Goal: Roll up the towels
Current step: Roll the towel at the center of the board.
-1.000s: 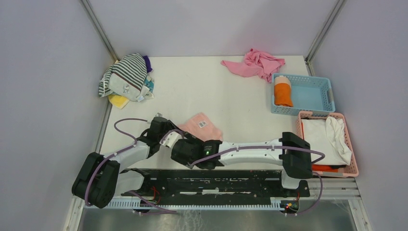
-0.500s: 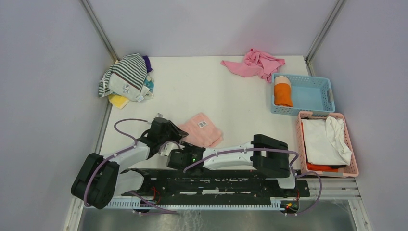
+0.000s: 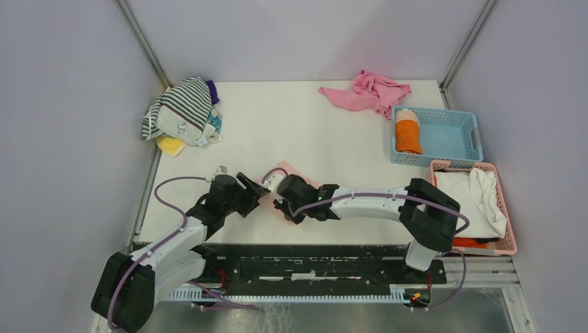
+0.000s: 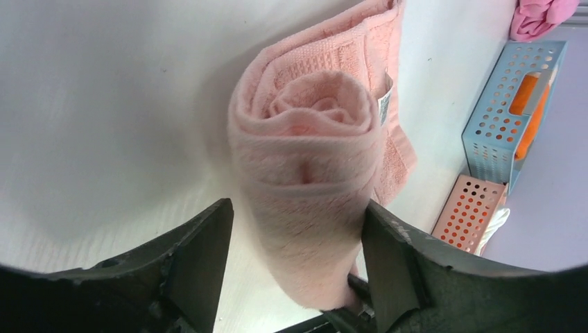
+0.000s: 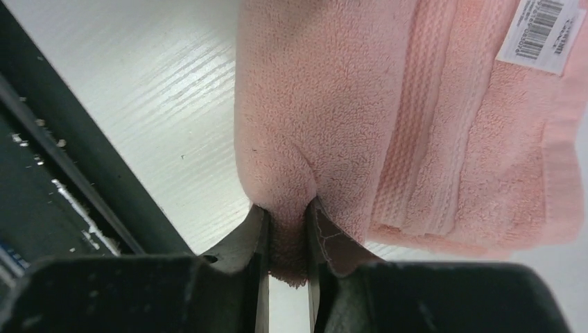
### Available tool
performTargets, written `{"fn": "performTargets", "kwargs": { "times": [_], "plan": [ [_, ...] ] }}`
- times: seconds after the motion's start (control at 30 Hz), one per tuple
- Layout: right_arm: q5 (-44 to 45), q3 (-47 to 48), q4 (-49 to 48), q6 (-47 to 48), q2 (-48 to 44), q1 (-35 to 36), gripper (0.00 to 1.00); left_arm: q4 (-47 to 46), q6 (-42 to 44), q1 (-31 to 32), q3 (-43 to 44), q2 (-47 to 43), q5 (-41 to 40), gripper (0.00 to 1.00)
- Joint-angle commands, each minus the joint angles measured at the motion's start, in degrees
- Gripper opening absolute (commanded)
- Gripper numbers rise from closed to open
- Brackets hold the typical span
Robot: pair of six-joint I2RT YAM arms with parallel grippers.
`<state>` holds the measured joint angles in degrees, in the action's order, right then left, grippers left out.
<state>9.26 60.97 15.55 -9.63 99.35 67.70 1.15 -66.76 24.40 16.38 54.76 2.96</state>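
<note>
Baskets, both at the right edge of the tabletop (image 3: 291,132): the blue basket (image 3: 444,158) has one rolled orange towel (image 3: 408,133) lying at its left end, and the rest of it is bare. The pink basket (image 3: 433,182), just nearer than it, holds crumpled white cloth (image 3: 478,194) with something orange showing under it at the near end.

The pale pink towel (image 4: 308,132) lies on the tabletop near the front edge, left of centre, between my two grippers. It is partly rolled. The spiral end faces the left wrist camera, loose and a bit lopsided, with a flat unrolled tail beyond it. A white barcode label (image 5: 548,31) sits on that tail by the hem.

My left gripper (image 4: 295,270) has its jaws apart, one either side of the roll's end, and isn't squeezing it. My right gripper (image 5: 286,229) is nearly closed and pinches a fold of the roll's terry between its fingertips.

A crumpled pink cloth (image 3: 367,90) is at the far edge, and a striped laundry pile (image 3: 182,111) is at the far left.
</note>
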Motion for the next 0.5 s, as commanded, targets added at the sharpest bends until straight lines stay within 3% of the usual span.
{"fn": "performTargets", "kwargs": {
  "times": [0.0, 0.27, 0.47],
  "plan": [
    [-26.69, -6.58, -2.34, -3.92, 0.09, -7.49, 0.13, 6.53, 0.57, -0.95, 2.32, -3.4, -2.15, 0.76],
    [-52.24, -10.5, -18.17, -15.92, 7.1, -17.15, 0.11, 10.37, 3.68, -1.97, 3.68, -6.25, -0.6, 0.84],
    [-58.57, -10.19, -22.08, -20.01, 11.52, -20.23, 0.11, 4.63, 4.24, -2.53, 3.74, -2.2, 2.89, 0.87]
  ]
}}
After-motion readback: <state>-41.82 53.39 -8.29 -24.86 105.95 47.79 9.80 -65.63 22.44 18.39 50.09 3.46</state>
